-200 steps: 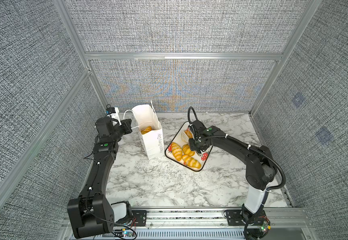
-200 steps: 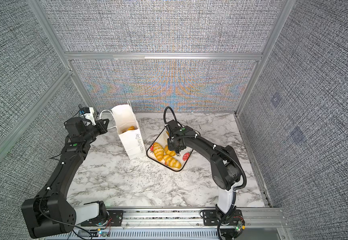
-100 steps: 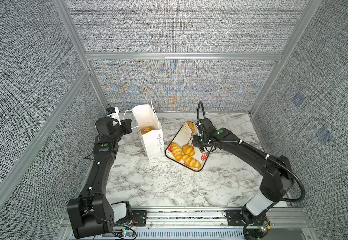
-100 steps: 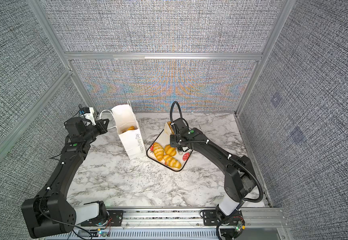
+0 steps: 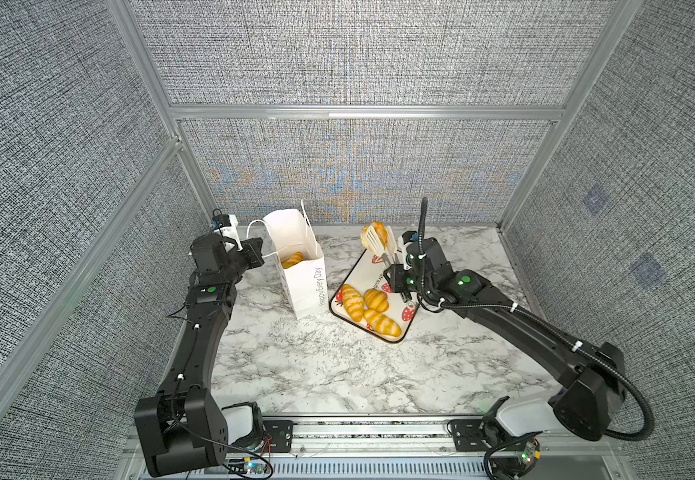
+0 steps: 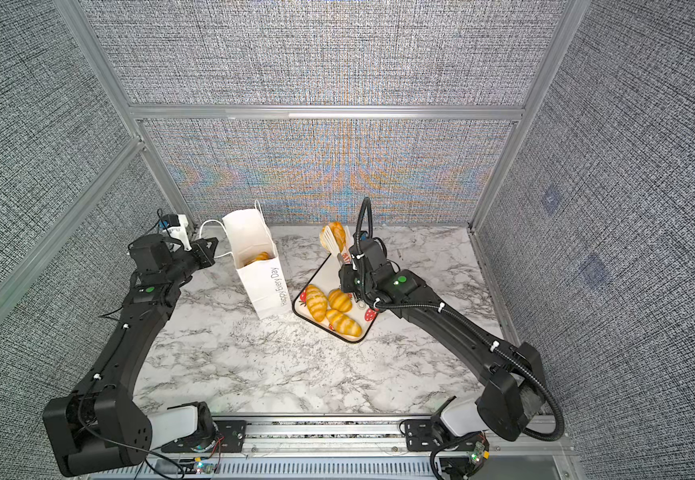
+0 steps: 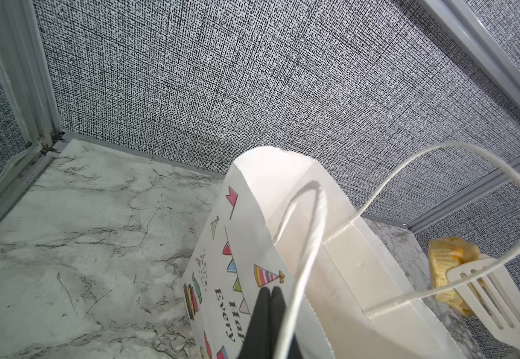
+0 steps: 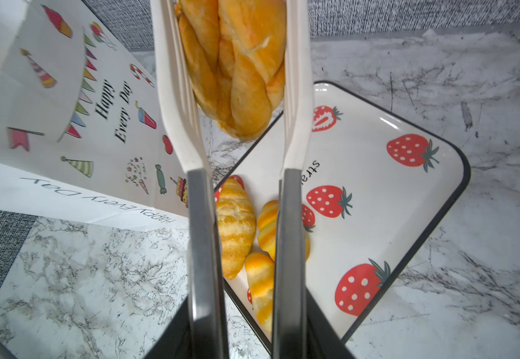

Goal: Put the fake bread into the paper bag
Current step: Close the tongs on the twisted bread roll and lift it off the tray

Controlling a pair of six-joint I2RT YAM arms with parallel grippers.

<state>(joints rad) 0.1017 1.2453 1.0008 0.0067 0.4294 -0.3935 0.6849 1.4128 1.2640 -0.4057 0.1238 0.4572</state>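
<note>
Bench edges: the marble bench (image 5: 316, 374) is shut in by grey walls at the back and on both sides, and a metal rail runs along its near edge.
Open room: the near half of the bench lies bare between the two arms. Everything stands in the far half.
Bag: the paper bag (image 5: 305, 286) (image 6: 260, 286) stands upright left of centre with its mouth open. Its far wall is near the back wall.
Tray: the strawberry-print tray (image 8: 386, 223) lies askew just right of the bag, one corner pointing at the near edge. Its far end is bare.
Bread at rest: three rolls (image 5: 376, 300) lie close together on the tray's near end, and another roll (image 5: 293, 259) shows inside the bag.
Held roll: the held roll (image 5: 375, 232) (image 8: 237, 68) hangs in the air over the tray's far end. It is to the right of the bag's mouth and apart from it, with open air between.
Right jaws: set partly apart, their white slotted paddles (image 8: 174, 108) press the held roll from both sides. It sits between the paddle tips, and its lower end pokes out toward the tray.
Left jaws: pressed together at the bag's left side. They seem to pinch the cord handle (image 7: 308, 261), which stretches from the bag toward them, but the contact itself falls at the edge of the wrist view.
</note>
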